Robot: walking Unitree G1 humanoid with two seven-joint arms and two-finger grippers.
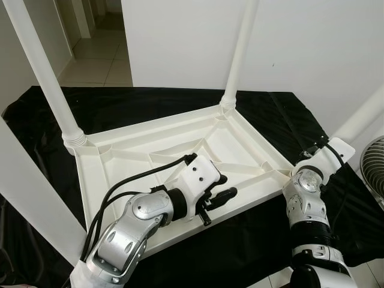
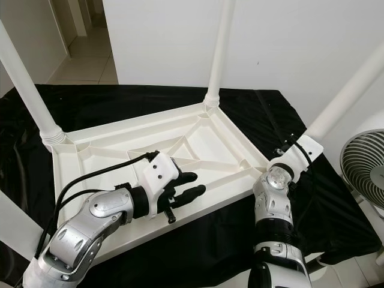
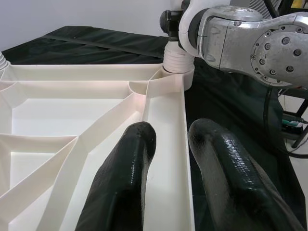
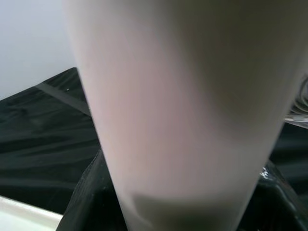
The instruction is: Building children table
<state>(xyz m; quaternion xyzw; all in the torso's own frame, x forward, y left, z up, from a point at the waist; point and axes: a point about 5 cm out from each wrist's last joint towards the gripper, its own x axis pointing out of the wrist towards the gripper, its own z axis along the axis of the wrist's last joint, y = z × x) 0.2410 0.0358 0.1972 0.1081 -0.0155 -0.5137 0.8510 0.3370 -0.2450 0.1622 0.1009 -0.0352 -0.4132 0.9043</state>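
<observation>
Right claw [image 4: 180, 211] hidden behind blurred table leg [image 4: 183, 106].

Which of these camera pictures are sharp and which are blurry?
Left and right eye views: evenly lit and sharp across the upturned tabletop. Left wrist view: crisp, with soft glare on the black fingers. Right wrist view: the table leg sits so close that it blurs.

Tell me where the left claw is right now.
The left claw hovers over the near-right part of the upturned white tabletop, fingers apart astride its near rim, pointing toward the corner leg the right arm works at.
</observation>
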